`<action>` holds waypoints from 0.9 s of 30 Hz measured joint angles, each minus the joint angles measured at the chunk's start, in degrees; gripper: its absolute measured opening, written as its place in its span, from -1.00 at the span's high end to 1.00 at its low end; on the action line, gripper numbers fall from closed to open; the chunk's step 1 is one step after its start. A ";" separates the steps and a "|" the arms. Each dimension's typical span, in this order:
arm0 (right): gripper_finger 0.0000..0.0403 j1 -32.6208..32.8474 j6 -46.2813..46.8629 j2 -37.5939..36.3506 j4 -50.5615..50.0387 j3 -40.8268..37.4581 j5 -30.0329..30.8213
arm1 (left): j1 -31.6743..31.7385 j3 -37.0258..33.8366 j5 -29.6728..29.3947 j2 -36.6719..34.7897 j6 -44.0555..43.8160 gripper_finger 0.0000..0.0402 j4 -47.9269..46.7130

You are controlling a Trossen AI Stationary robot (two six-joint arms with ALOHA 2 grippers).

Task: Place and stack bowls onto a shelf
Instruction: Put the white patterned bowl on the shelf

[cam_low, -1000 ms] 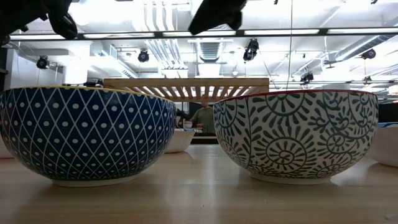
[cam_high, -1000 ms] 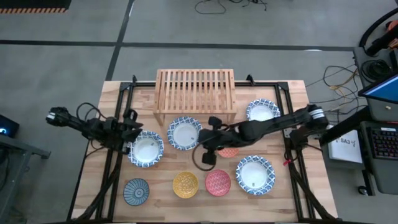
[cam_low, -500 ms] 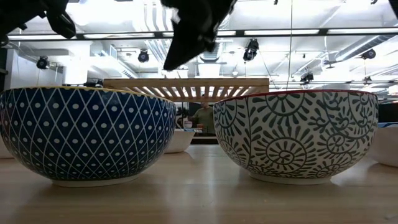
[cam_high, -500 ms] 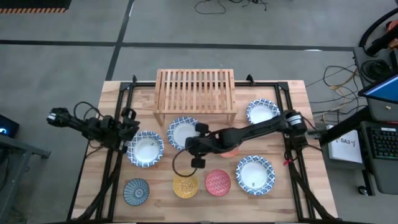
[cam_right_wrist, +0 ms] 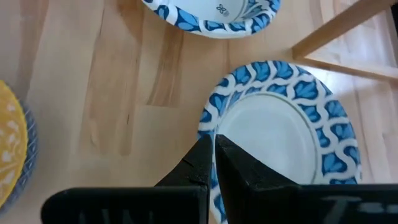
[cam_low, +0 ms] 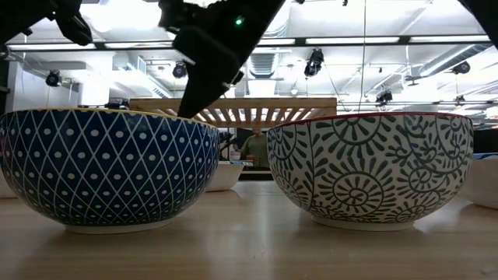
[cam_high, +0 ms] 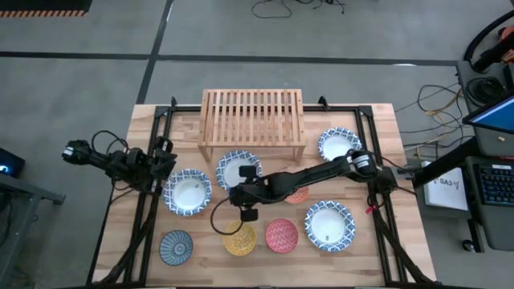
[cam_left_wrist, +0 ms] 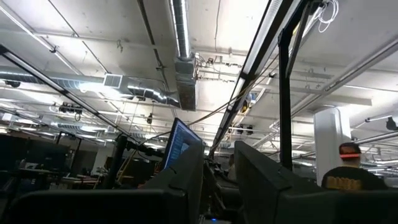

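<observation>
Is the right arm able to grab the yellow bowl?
Probably yes. The right end effector hovers shut by the yellow bowl, and nothing lies between them. It must open first.
</observation>
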 joint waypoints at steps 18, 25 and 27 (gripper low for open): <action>0.35 -1.39 9.00 12.60 -16.53 24.40 -1.51 | 0.00 0.00 -0.15 -0.50 4.49 0.63 0.11; 0.05 -1.38 9.05 12.93 -19.07 24.76 -1.57 | 0.01 0.00 -0.15 -0.50 5.99 0.63 0.20; 0.03 -1.38 9.07 12.93 -19.41 24.63 -1.56 | 0.00 0.00 -0.23 -0.50 6.11 0.63 0.25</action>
